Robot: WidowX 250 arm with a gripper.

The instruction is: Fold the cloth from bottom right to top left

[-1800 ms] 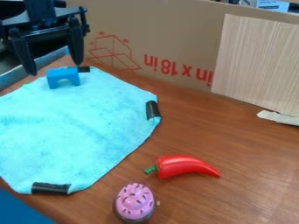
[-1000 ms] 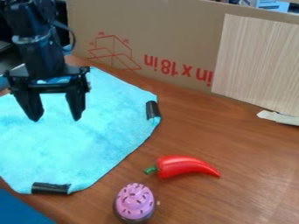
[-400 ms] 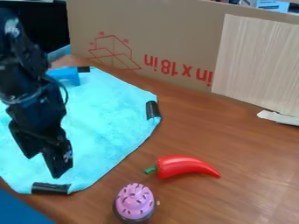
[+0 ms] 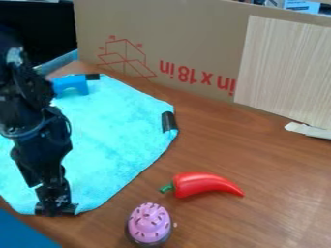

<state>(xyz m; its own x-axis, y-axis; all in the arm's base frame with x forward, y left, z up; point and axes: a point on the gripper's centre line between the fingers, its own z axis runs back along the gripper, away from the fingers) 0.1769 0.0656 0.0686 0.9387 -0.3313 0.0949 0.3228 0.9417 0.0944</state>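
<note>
The turquoise cloth (image 4: 113,133) lay under the gripper (image 4: 53,207), its bottom corner right by the jaws, whether apart or together I couldn't tell.

Glossy black arm (image 4: 26,104), bulky, rounded; pale patch (image 4: 15,55) higher up; thin dark cable (image 4: 67,121); black gripper (image 4: 45,199).

One fixed camera looks down at a slant across the table (image 4: 219,227).

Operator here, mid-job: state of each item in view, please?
Gripper: open, low at the cloth's near edge.
Cloth: spread out, not folded over.
Blue arch block: upright on the cloth.
Red pepper: lying on its side.
Pink-topped toy: upright.
</note>
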